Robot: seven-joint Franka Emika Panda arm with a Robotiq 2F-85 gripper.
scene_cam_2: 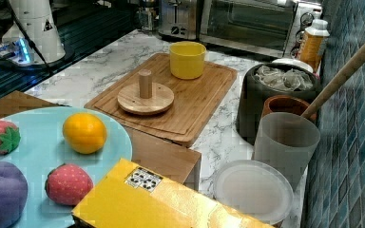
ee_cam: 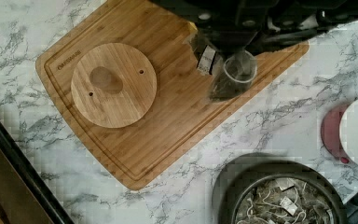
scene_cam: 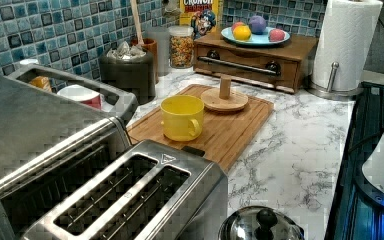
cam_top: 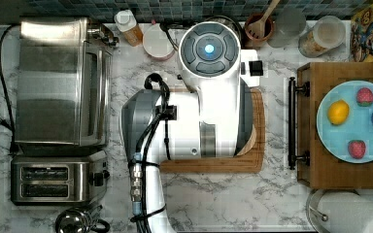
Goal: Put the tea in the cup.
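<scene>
In the wrist view my gripper point(ee_cam: 228, 46) is shut on a tea bag point(ee_cam: 229, 78), which hangs below the fingers with its paper tag point(ee_cam: 207, 59) beside it, over the edge of the wooden cutting board point(ee_cam: 168, 126). The yellow cup point(scene_cam: 181, 117) stands upright on that board, also seen in the right view as the cup point(scene_cam_2: 187, 59). My white arm point(cam_top: 209, 97) covers most of the board in the top view and hides the cup there. The dark canister of tea bags point(ee_cam: 284, 200) sits off the board on the marble.
A round wooden lid point(ee_cam: 113, 85) with a peg point(scene_cam: 224, 86) lies on the board near the cup. A pot with a wooden spoon point(scene_cam_2: 285, 107), a frosted tumbler point(scene_cam_2: 285, 142), a toaster oven point(cam_top: 60, 80), a toaster point(cam_top: 53, 180) and a fruit plate point(cam_top: 357, 121) ring the counter.
</scene>
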